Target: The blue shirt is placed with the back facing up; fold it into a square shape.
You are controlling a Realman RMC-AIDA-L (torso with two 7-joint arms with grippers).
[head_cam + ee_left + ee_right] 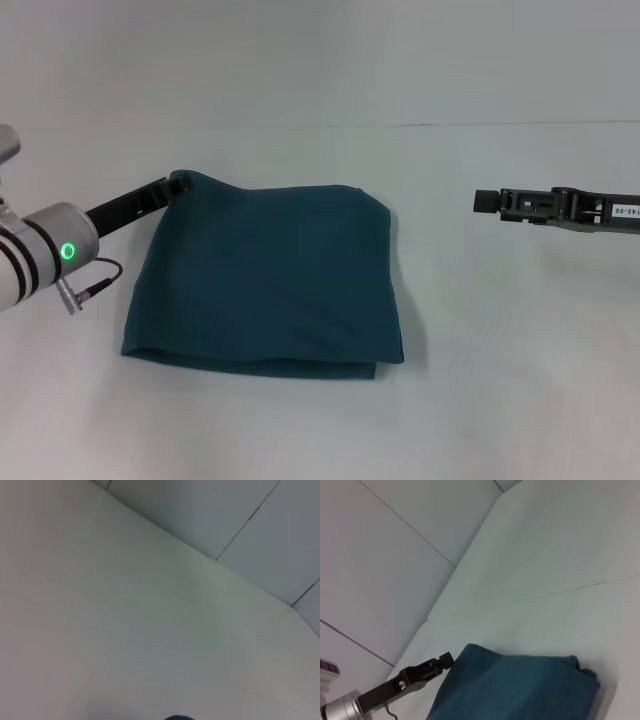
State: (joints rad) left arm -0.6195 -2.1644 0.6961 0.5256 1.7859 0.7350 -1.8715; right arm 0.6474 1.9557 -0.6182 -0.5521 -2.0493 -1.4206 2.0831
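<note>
Teal soft shirt (265, 280) lies folded, roughly square, on the white worktop (500, 400). Left claw (172, 186) pinches its far-left corner; right claw (484, 201) hovers apart, empty, open-or-closed state unclear.

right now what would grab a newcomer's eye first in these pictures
The blue shirt stands out first: a dark, roughly square folded bundle in the middle of the pale table. Next is the left hand, at the shirt's far left corner, where the cloth peaks up slightly. The right hand hangs off to the shirt's right, well apart from it.
</note>
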